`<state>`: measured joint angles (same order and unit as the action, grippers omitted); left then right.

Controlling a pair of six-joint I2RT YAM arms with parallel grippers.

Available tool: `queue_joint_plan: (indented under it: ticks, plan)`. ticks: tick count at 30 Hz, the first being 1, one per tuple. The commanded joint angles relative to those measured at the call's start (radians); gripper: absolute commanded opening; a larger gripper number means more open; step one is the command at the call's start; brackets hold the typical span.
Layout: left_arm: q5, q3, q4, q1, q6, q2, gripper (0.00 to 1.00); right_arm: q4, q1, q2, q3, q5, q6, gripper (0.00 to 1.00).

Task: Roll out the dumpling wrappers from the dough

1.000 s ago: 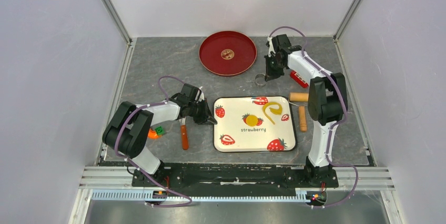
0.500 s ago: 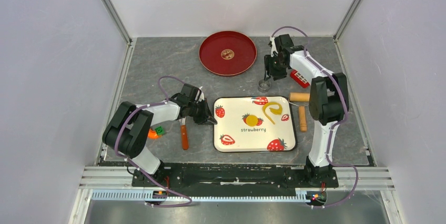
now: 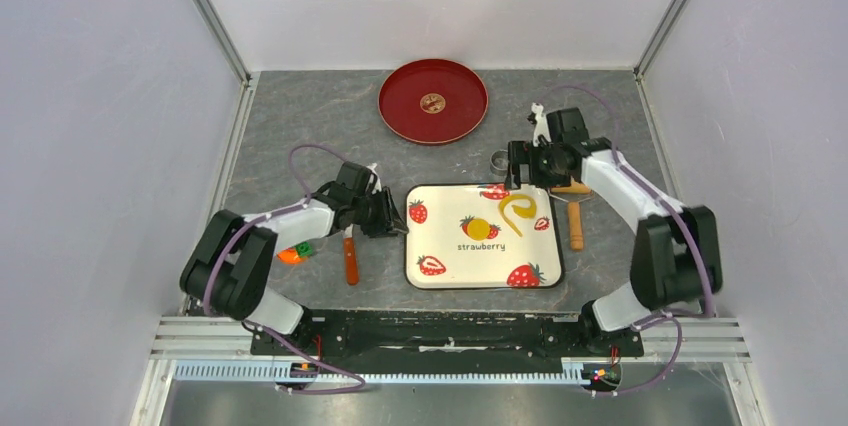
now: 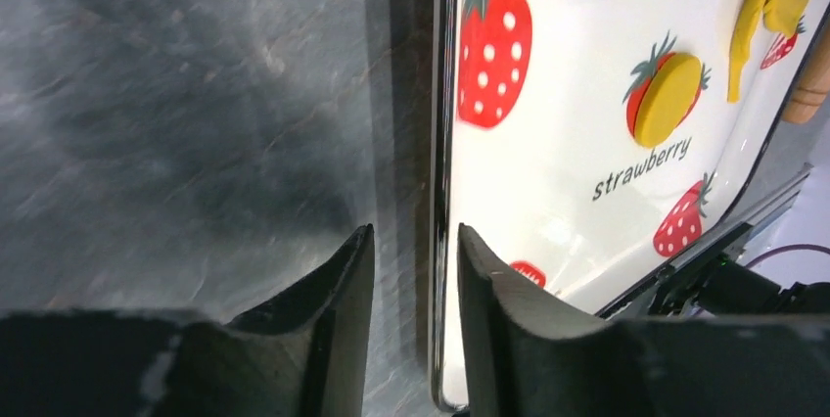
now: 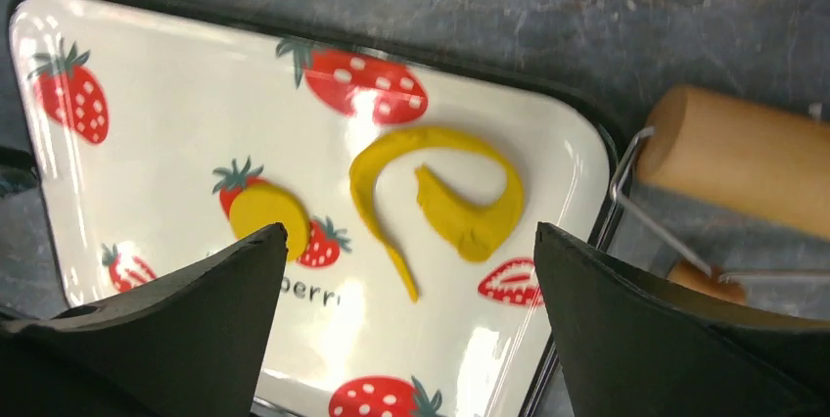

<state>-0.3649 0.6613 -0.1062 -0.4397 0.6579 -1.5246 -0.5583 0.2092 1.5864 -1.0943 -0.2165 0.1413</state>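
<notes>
The strawberry tray [image 3: 480,271] is taken as the reference. The dumpling wrapper [image 3: 478,229], a small yellow disc, lies on the tray near its centre, partly over a printed strawberry. The dough [image 5: 460,219], a curled yellow strip, lies toward the tray's far right corner, apart from the disc.

The left pincer [image 4: 416,236] is positioned at the tray's left edge with its fingers parted a little. The rim runs through the gap, and no clamping is visible. This placement is judged to serve for steadying the tray.

The right pincer [image 5: 411,241] is held above the tray's far right corner, spread wide and empty, with the dough framed between its fingers.

The ring cutter [image 3: 499,161] is set on the surface just beyond the tray's far edge. The rolling pin [image 3: 575,226] is set just off the tray's right edge. Both are judged to be within the right arm's reach.

A red plate [image 3: 405,96] is placed well beyond the tray's far edge, presumably to receive finished discs. The small round item [image 3: 433,102] at its centre cannot be identified.
</notes>
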Motion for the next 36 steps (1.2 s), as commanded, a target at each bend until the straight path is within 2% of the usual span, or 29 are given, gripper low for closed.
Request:
queue_joint_plan:
  ticks: [1,6,8,12,17,19,20,22,25,33,36]
  plan:
    - [0.109,-0.048,-0.030,0.003,-0.042,0.180,0.45,0.090,-0.002,-0.208,0.153,-0.046,0.030,0.98]
    - [0.130,-0.066,-0.106,0.004,-0.019,0.418,0.56,0.101,-0.002,-0.423,0.321,-0.082,0.081,0.98]
    - [0.171,-0.062,-0.185,0.004,-0.009,0.510,0.60,0.084,-0.002,-0.498,0.373,-0.087,0.091,0.98]
    - [0.248,-0.034,-0.356,0.006,0.016,0.644,0.61,0.039,-0.003,-0.649,0.472,-0.100,0.109,0.98]
    - [0.392,0.000,-0.589,0.006,0.061,0.709,0.62,-0.015,-0.001,-0.787,0.556,-0.117,0.134,0.98]
    - [0.496,0.023,-0.694,0.003,0.107,0.695,0.62,-0.040,-0.001,-0.821,0.570,-0.122,0.138,0.98]
    - [0.513,0.028,-0.714,0.002,0.119,0.680,0.62,-0.044,-0.001,-0.835,0.578,-0.125,0.142,0.98]
    - [0.530,0.045,-0.732,0.002,0.125,0.636,0.70,-0.054,-0.001,-0.864,0.593,-0.129,0.148,0.98]
    - [0.579,0.078,-0.762,0.002,0.111,0.531,0.71,-0.069,-0.001,-0.884,0.613,-0.133,0.149,0.98]
    - [0.524,0.097,-0.657,-0.010,-0.016,0.264,0.70,-0.077,-0.001,-0.888,0.636,-0.144,0.138,0.98]
    - [0.532,0.098,-0.639,-0.019,-0.031,0.183,0.67,-0.080,-0.001,-0.883,0.634,-0.151,0.135,0.98]
